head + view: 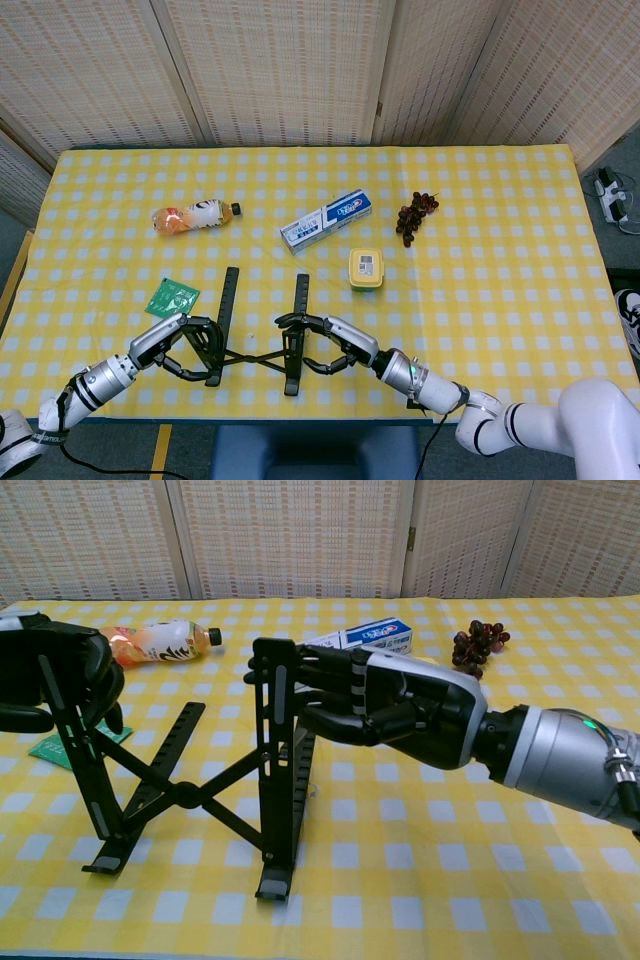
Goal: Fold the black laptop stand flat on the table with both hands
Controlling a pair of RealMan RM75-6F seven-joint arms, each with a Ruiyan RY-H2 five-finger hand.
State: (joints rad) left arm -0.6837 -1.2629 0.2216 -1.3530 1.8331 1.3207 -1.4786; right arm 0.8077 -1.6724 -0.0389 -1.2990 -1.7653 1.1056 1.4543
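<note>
The black laptop stand point(190, 780) sits unfolded at the lower left of the chest view, its two rails spread wide on the crossed struts, so the folding itself looks not yet done. The left robot hand point(50, 675) grips the left rail; the right robot hand point(385, 705) has its fingers wrapped on the right rail. What's left is pushing the rails together on the desk point(420, 880).

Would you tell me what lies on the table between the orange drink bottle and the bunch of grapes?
The blue-and-white toothpaste box lies between the orange drink bottle and the grapes, angled, touching neither; the head view shows it best.
</note>
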